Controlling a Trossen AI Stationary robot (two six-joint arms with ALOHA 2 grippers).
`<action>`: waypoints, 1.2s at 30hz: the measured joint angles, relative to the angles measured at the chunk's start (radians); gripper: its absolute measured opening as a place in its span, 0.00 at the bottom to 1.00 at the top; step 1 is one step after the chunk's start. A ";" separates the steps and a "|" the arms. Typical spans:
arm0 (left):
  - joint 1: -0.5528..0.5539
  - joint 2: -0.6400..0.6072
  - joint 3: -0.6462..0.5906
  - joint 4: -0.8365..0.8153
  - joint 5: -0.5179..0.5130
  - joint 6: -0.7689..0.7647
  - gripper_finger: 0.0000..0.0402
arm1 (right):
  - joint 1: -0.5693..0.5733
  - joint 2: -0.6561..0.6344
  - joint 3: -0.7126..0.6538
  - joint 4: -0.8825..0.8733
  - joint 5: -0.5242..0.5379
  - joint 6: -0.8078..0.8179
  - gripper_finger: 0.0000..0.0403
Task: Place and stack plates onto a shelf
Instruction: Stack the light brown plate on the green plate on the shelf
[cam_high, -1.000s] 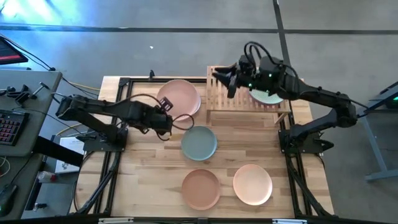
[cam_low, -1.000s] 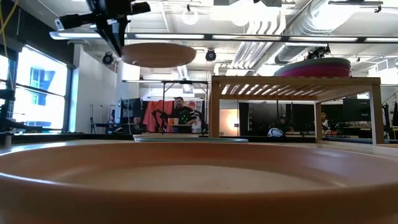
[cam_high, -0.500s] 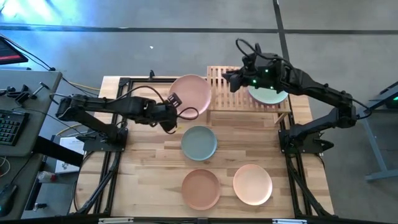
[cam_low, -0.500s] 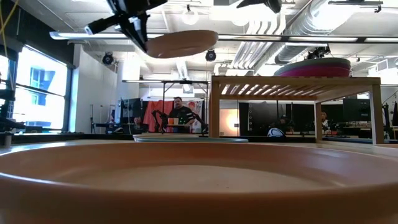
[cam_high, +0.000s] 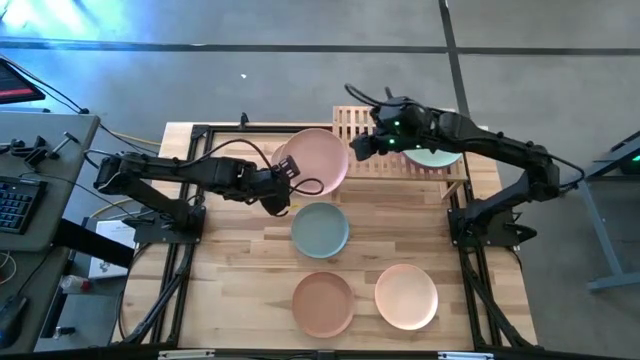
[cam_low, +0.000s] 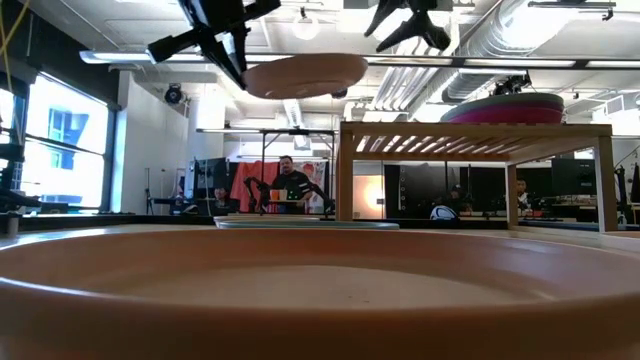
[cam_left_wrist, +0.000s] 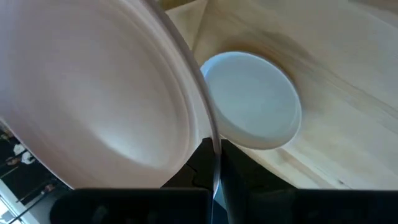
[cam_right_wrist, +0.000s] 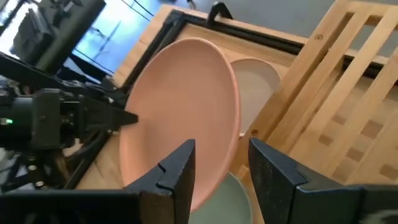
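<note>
High view: pale pink plate (cam_high: 315, 158) aloft beside shelf (cam_high: 360, 160), clamped at rim by left gripper (cam_high: 284, 176). Right gripper (cam_high: 362, 146) part open, near. Best held level, then taken at opposite rim.

1. Left arm (cam_high: 170, 175): matte black, slim jointed links, a black cable looping near the wrist.
2. Right arm (cam_high: 500, 150): matte black too, with small green lights glowing at its wrist.

Pale pink plate (cam_high: 316, 158), grey-teal plate (cam_high: 320, 229), terracotta plate (cam_high: 323, 303), peach plate (cam_high: 406, 295)
</note>
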 joint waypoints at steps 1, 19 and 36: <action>0.000 0.000 0.000 0.005 0.000 -0.004 0.00 | 0.000 0.007 0.000 -0.002 -0.005 0.003 0.32; 0.000 -0.001 0.000 0.061 0.018 0.030 0.00 | 0.000 0.101 -0.002 -0.010 -0.054 0.028 0.32; -0.001 -0.001 0.000 0.062 0.025 0.008 0.00 | 0.000 0.105 -0.002 -0.051 -0.067 0.107 0.03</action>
